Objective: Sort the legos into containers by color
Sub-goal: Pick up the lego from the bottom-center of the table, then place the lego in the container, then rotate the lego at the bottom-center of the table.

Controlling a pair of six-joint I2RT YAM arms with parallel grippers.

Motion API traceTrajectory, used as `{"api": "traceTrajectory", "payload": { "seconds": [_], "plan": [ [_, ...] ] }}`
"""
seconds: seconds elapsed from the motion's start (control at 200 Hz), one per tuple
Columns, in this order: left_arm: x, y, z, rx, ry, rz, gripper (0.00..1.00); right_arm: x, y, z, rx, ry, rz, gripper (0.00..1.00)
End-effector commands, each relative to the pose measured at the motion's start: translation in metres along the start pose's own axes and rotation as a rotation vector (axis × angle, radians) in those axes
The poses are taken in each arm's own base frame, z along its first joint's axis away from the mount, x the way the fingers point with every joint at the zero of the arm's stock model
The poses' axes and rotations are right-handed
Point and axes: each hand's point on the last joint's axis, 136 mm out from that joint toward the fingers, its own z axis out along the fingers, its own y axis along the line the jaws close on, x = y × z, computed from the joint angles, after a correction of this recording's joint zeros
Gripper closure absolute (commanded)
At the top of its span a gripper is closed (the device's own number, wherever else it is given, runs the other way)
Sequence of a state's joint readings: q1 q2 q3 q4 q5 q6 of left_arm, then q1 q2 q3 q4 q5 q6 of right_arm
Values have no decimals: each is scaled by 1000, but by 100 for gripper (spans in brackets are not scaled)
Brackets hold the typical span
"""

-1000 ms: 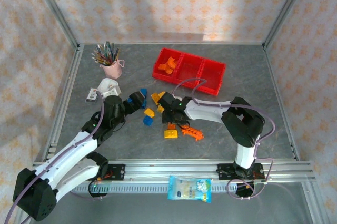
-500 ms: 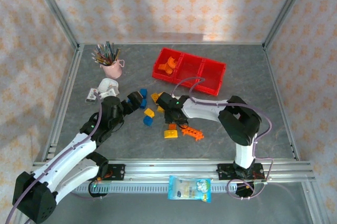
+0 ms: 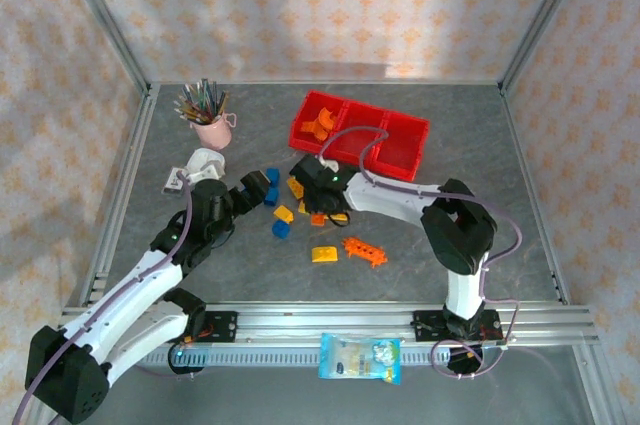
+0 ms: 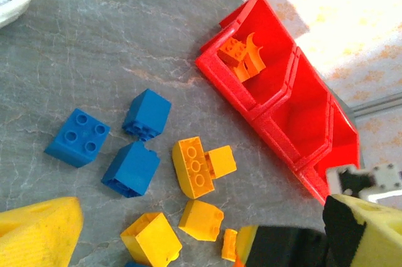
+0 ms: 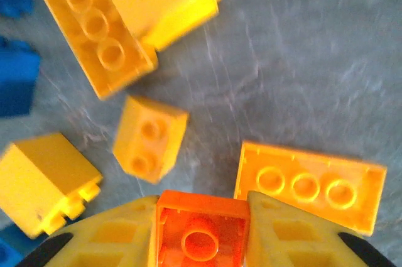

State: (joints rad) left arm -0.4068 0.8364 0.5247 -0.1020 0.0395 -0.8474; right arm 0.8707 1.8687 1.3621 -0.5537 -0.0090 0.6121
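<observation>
My right gripper (image 5: 202,242) is shut on a small orange lego (image 5: 202,235), its hollow underside facing the camera, just above the table. It hovers in the loose pile (image 3: 318,207) near the red containers (image 3: 400,135). Around it lie yellow legos (image 5: 151,138) and a flat yellow-orange piece (image 5: 311,185). My left gripper (image 3: 262,188) is open, with nothing between its wide yellow fingers (image 4: 38,235). Below it lie three blue legos (image 4: 132,168) and yellow ones (image 4: 201,220). Orange legos (image 4: 242,56) sit in the containers' left bin (image 4: 276,135). A yellow lego (image 3: 324,254) and a long orange one (image 3: 365,251) lie nearer the front.
A pink cup of pencils (image 3: 208,115) and a white object (image 3: 205,162) stand at the back left, beside my left arm. A snack packet (image 3: 360,358) lies on the front rail. Metal frame posts border the table.
My right gripper has shut on the orange lego and moved back and left with it, away from the yellow lego at the front. The left gripper stayed open, shifting slightly.
</observation>
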Motion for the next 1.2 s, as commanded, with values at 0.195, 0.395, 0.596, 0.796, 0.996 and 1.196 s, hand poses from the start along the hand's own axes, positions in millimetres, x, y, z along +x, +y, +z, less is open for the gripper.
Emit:
{"api": "traceTrajectory", "payload": {
  "seconds": [0.195,0.395,0.596,0.796,0.996,1.196],
  "plan": [
    [-31,-21,10,18,-32,43,1,-139,-9,-25,30,-313,17,67],
    [-37,-31,25,43,-25,42,1,-208,1,-14,11,-443,21,66],
    [-38,-33,36,44,-9,41,1,-252,0,13,11,-495,24,66],
    [-41,-38,38,50,-5,45,1,-276,-1,19,24,-511,10,48],
    [-42,-39,34,48,-7,49,1,-273,3,-16,-18,-511,-27,39],
    [-36,-35,29,51,6,31,1,-233,-11,-50,-61,-458,-39,37]
  ]
}}
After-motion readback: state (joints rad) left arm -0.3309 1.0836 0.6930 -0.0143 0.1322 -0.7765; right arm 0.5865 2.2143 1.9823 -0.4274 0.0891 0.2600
